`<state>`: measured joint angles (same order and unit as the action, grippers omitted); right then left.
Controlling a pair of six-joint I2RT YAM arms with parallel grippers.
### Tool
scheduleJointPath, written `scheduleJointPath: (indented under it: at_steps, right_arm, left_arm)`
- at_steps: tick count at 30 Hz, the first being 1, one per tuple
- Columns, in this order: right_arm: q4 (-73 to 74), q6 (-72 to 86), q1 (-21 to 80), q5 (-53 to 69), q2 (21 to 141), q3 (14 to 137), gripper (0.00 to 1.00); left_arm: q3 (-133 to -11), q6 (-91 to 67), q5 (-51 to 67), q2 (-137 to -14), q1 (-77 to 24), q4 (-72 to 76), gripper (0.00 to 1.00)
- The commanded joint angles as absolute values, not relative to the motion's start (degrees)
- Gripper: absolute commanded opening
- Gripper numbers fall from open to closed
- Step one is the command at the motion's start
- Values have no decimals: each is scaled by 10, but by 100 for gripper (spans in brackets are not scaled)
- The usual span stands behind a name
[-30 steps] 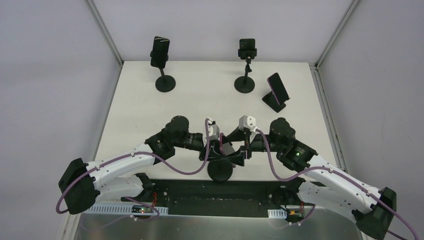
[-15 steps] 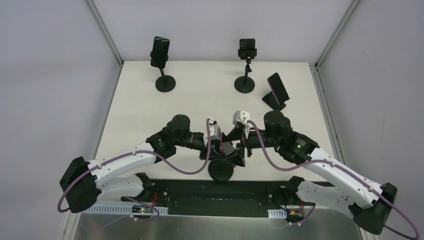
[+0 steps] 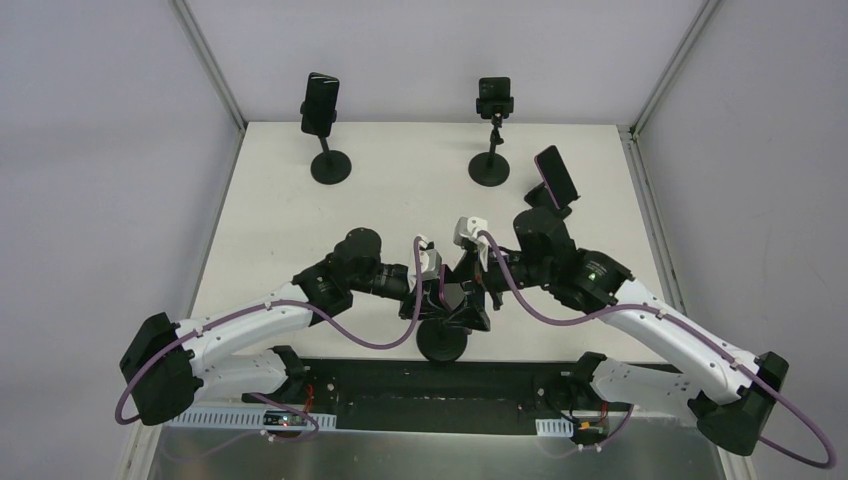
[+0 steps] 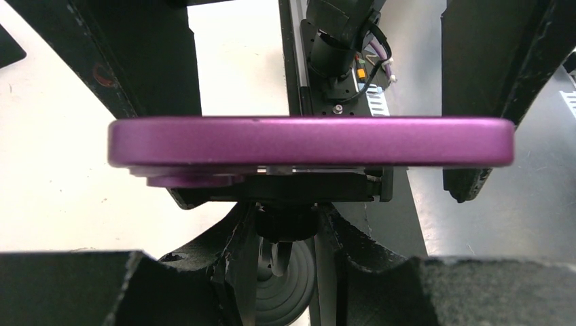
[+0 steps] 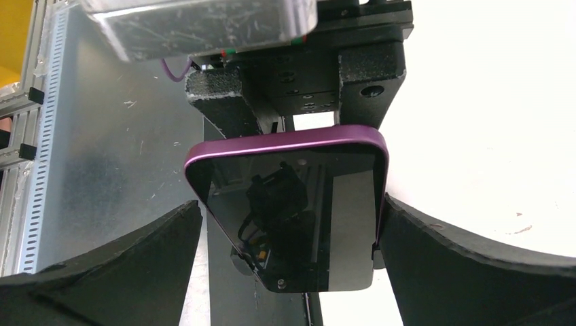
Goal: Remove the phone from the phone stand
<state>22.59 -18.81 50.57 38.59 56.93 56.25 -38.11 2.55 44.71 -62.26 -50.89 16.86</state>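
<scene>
A purple phone (image 3: pixel 455 297) sits in the clamp of a black phone stand whose round base (image 3: pixel 443 343) rests at the table's near edge. My left gripper (image 3: pixel 436 302) reaches in from the left and is shut on the stand's neck under the clamp (image 4: pixel 288 227). The phone's purple edge (image 4: pixel 312 141) spans the left wrist view above the fingers. My right gripper (image 3: pixel 472 300) comes from the right. Its open fingertips (image 5: pixel 390 224) sit on either side of the phone (image 5: pixel 306 204), whose dark screen faces the right wrist camera.
Three other stands hold phones farther back: one at back left (image 3: pixel 320 103), one at back middle (image 3: pixel 494 100), and a low one with a magenta phone (image 3: pixel 553 178) at the right. A metal strip (image 3: pixel 400 430) runs along the near edge by the arm bases.
My right arm has swung its wrist and elbow left and farther over the table while its fingers stayed at the phone. The left arm, the stand and the phone have hardly moved.
</scene>
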Motion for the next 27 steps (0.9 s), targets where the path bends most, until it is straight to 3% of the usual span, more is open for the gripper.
scheduleJointPath:
  at_steps: [1, 15, 19, 21, 25, 27]
  right_arm:
    - [272, -197, 513, 401, 579, 587, 99]
    - [261, -225, 524, 367, 616, 614, 99]
    - [265, -231, 525, 375, 616, 615, 92]
    - [271, -241, 524, 381, 614, 617, 81]
    - [276, -254, 524, 375, 606, 612, 47]
    - [275, -262, 524, 376, 600, 607, 18]
  left_arm:
    - [-405, 48, 423, -624, -495, 179, 0]
    - [-408, 47, 431, -627, -496, 172, 0]
    - [-406, 48, 431, -626, -495, 170, 0]
    - [-405, 49, 429, -627, -496, 170, 0]
    - [-402, 49, 418, -630, -496, 168, 0]
    - [-400, 48, 408, -631, -495, 168, 0]
